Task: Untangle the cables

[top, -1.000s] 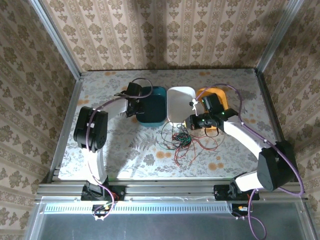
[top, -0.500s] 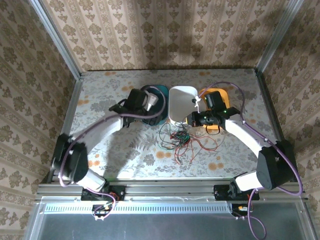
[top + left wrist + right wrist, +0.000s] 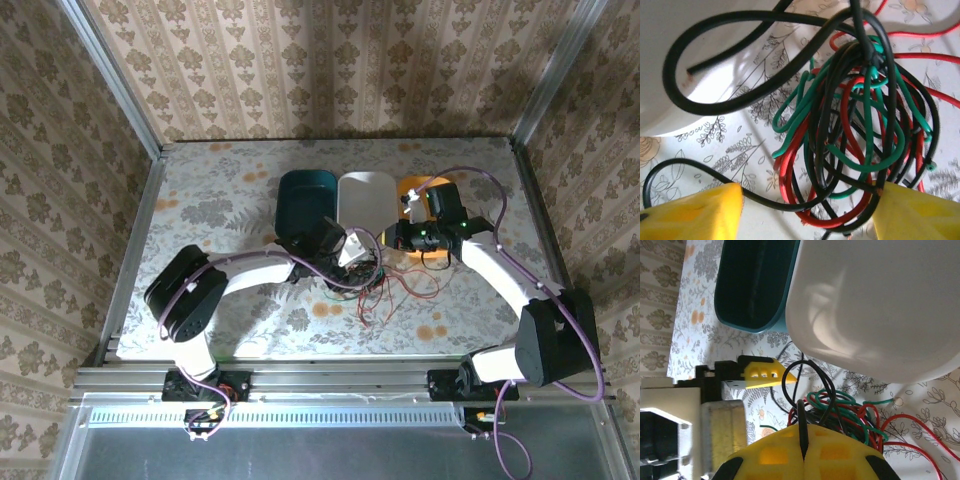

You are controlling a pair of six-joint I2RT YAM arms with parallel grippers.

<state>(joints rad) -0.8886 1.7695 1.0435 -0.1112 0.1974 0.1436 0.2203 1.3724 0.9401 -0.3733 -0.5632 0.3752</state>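
Floral tabletop (image 3: 210,190) open leftward — left hand (image 3: 807,192) spread wide at cables (image 3: 866,100), right hand (image 3: 803,440) pinching one beside white tray (image 3: 875,305).

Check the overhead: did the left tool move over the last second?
Yes. From the left rim of the teal tray, the left tool moved right and down in the overhead view, now at the cables in front of the white tray.

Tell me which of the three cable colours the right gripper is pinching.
The black cable: it rises from between the pads of the shut right gripper into a loop, while the red cable and green cable lie loose in the tangle beyond.
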